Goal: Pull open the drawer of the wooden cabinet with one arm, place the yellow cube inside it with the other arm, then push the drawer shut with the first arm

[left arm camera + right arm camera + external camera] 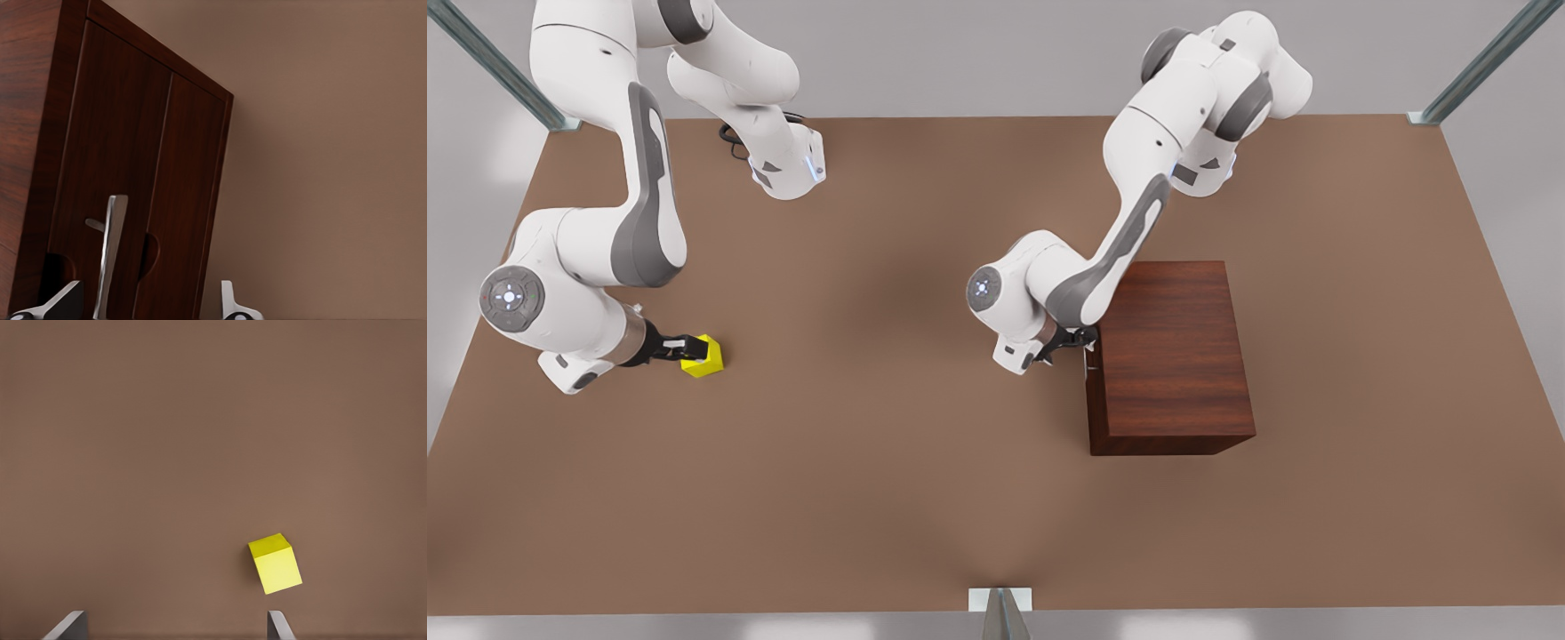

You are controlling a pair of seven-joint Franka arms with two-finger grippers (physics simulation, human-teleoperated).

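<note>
The wooden cabinet (1174,356) stands on the table at the front view's right. Its drawer (113,147) sits flush and shut, and the thin silver handle (112,247) faces the front view's left. My left gripper (1080,342) is at that face, open, with the handle between its fingers (233,307) and no grip on it. The yellow cube (704,356) rests on the table at the front view's left. My right gripper (680,347) is well above it and open. In the right wrist view the cube (275,563) lies just beyond one fingertip (279,625), not between the two.
The brown table (925,444) stretches wide between the cube and the cabinet. Metal frame posts stand at the far corners (1432,116), and another at the middle of the near edge (1000,609). The arms' upper links hang over the far half of the table.
</note>
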